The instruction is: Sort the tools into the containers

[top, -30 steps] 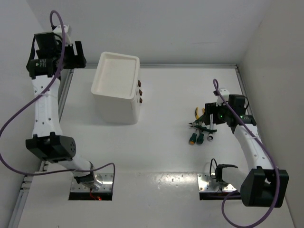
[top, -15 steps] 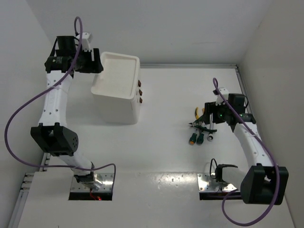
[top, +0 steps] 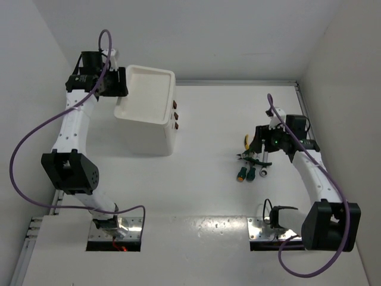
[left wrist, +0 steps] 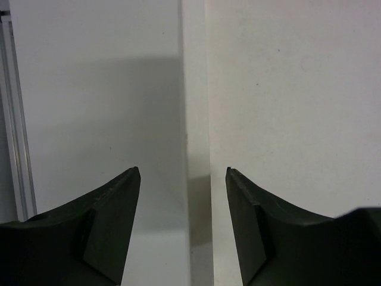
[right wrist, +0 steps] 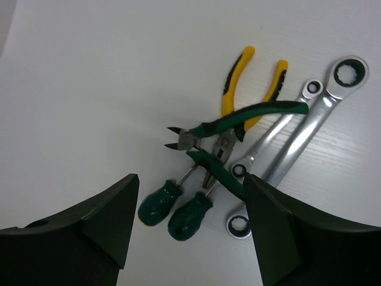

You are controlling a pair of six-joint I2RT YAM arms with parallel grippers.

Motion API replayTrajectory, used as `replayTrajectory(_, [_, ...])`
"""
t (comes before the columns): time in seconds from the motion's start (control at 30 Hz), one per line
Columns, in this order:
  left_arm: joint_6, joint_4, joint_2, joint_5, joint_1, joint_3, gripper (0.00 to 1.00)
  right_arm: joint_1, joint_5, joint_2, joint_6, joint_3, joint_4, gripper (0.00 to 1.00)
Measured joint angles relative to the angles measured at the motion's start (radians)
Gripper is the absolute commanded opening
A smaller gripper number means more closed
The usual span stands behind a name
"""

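Observation:
The tools lie in a pile on the table right of centre (top: 251,164). In the right wrist view I see two green-handled screwdrivers (right wrist: 178,208), yellow-handled pliers (right wrist: 235,74), green-handled cutters (right wrist: 238,119) lying over them, and two silver wrenches (right wrist: 309,122). My right gripper (top: 259,145) hovers above the pile, open and empty (right wrist: 190,185). The white container (top: 146,119) stands at the back left with a tray top (top: 128,102) and dark knobs (top: 175,114). My left gripper (top: 122,83) is open and empty at the tray's left rim (left wrist: 193,89), with its fingers either side of it (left wrist: 181,173).
A metal rail (left wrist: 15,119) runs along the table's left edge, beside the container. White walls close in the table at the back, left and right. The arm bases (top: 116,226) sit at the near edge.
My left arm has swung right, bringing its gripper from the far left to the container's left rim. The right gripper has barely moved over the tools.

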Motion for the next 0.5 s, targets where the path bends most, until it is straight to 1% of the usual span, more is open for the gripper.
replayTrajectory(0.03, [0.0,0.003,0.002,-0.006,-0.002,0.0,0.63,0.0,-0.026,0.008,0.006,0.0,0.013,0.69])
replayTrajectory(0.17, [0.002,0.011,0.015,-0.01,-0.006,-0.001,0.57,0.011,-0.138,0.034,0.017,0.0,0.098,0.68])
replayTrajectory(0.23, [0.002,0.013,0.026,-0.01,-0.006,-0.002,0.52,0.034,-0.19,0.066,0.02,0.002,0.165,0.68])
replayTrajectory(0.3, [0.003,0.013,0.039,-0.008,-0.006,-0.002,0.45,0.063,-0.239,0.128,0.016,0.02,0.219,0.68])
replayTrajectory(0.37, [0.008,0.012,0.059,-0.003,-0.006,-0.002,0.42,0.095,-0.283,0.225,0.003,0.063,0.273,0.68])
replayTrajectory(0.4, [0.006,0.019,0.066,0.004,-0.006,-0.002,0.39,0.103,-0.294,0.259,-0.003,0.081,0.293,0.68])
replayTrajectory(0.43, [0.008,0.027,0.069,0.009,-0.006,-0.001,0.31,0.117,-0.321,0.312,-0.026,0.107,0.315,0.68])
replayTrajectory(0.5, [0.008,0.025,0.069,0.024,-0.008,0.0,0.24,0.136,-0.362,0.401,-0.064,0.153,0.367,0.67])
